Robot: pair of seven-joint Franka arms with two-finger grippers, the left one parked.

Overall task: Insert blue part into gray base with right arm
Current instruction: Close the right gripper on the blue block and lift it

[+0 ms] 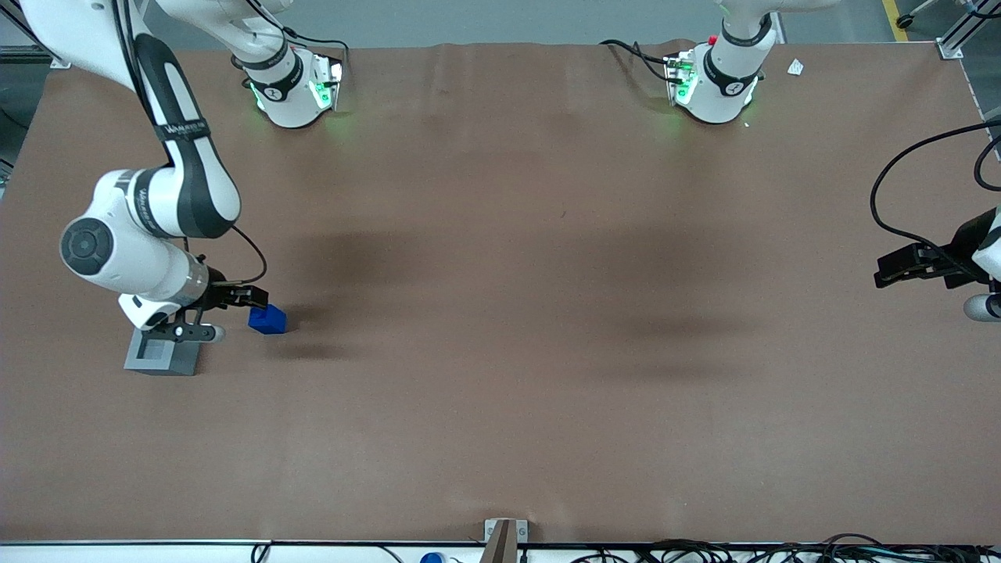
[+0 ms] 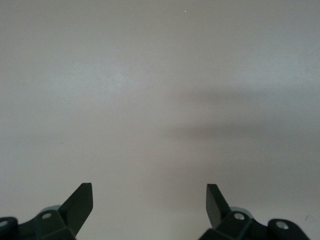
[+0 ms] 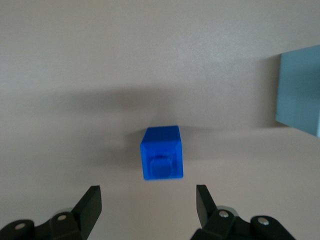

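Observation:
The blue part (image 1: 267,319) lies on the brown table near the working arm's end, beside the gray base (image 1: 162,356), which is a little nearer the front camera. In the right wrist view the blue part (image 3: 161,152) lies on its side with its stud facing the camera, and one edge of the gray base (image 3: 300,90) shows. My right arm's gripper (image 1: 235,315) hangs low between the two and covers part of the base's top. It is open and empty (image 3: 148,189); the blue part lies just ahead of the fingertips, not between them.
The parked arm's gripper (image 1: 923,264) hangs at the table's other end, with a black cable (image 1: 899,180) looping above it. Both arm bases (image 1: 293,90) stand at the edge farthest from the front camera. A small metal bracket (image 1: 504,536) sits at the nearest edge.

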